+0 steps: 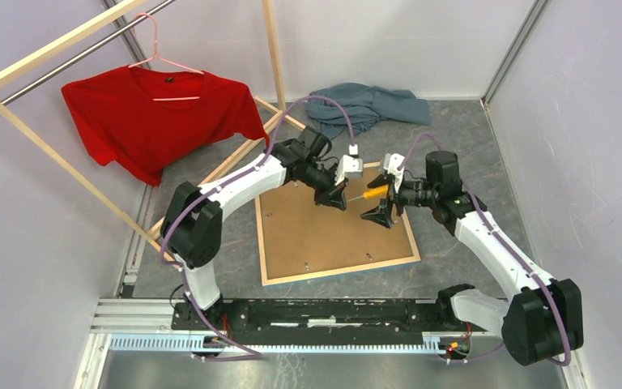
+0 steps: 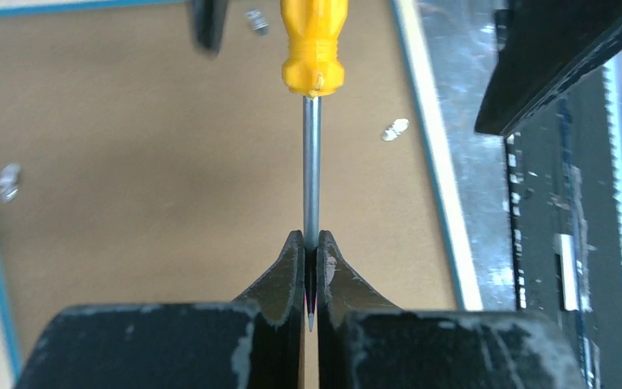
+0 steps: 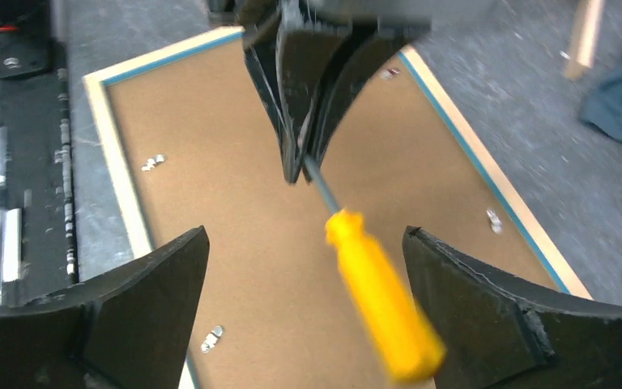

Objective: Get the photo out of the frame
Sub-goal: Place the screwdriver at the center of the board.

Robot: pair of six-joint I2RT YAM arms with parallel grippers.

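Grey floor (image 1: 470,121), pale walls (image 1: 599,121), wooden clothes rack (image 1: 48,151)

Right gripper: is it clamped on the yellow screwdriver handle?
No: the right gripper stands wide open around the screwdriver, whose shaft the left gripper pinches.

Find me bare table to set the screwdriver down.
Free: table right of the frame's far corner; also the strip between frame and base rail. Crowded: rack and shirt left, cloth far, screwdriver over the board.
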